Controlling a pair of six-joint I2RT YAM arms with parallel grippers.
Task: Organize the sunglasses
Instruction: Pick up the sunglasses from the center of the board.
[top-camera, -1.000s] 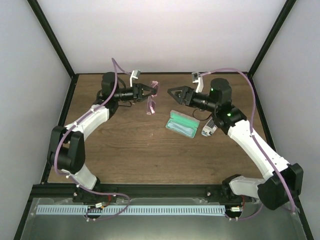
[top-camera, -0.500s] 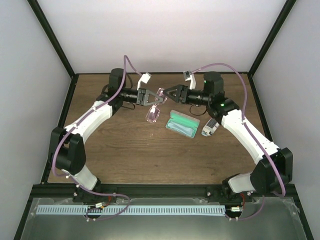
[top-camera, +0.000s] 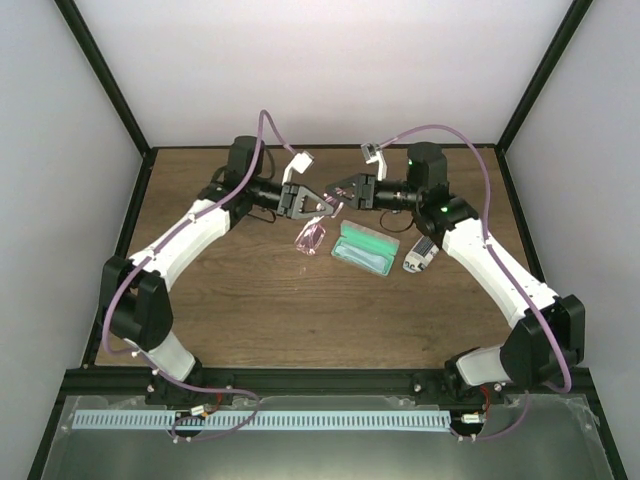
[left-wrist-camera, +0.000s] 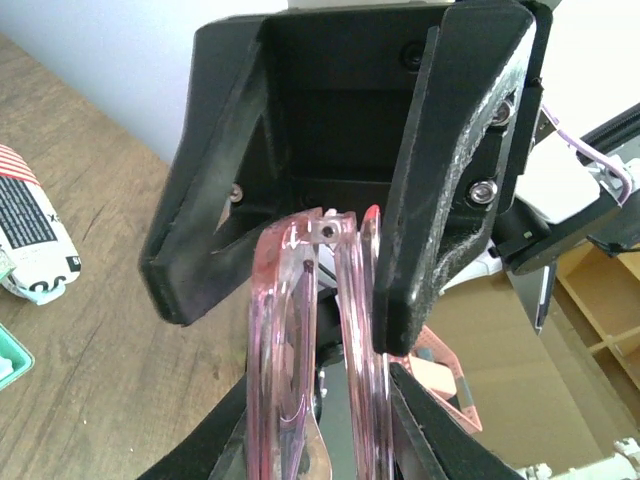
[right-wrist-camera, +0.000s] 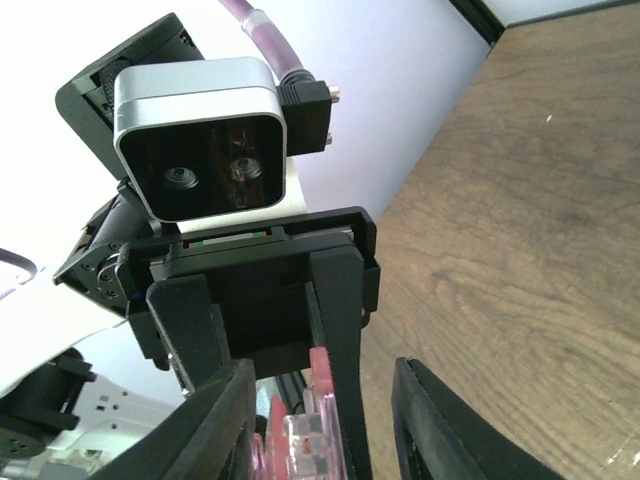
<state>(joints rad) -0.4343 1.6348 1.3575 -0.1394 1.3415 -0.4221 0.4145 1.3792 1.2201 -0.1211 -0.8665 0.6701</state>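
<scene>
Both arms meet nose to nose over the back half of the table (top-camera: 250, 290)! The left gripper (top-camera: 320, 207) is clamped on the pink sunglasses (top-camera: 311, 236), and they hang in the air from its fingers with the lenses drooping down. The right gripper (top-camera: 338, 192) sits around the same frame from the opposite side, one finger against the pink plastic. Whether it truly grips, can't tell. Just right of the sunglasses, a green case (top-camera: 365, 248) lies on the wood
</scene>
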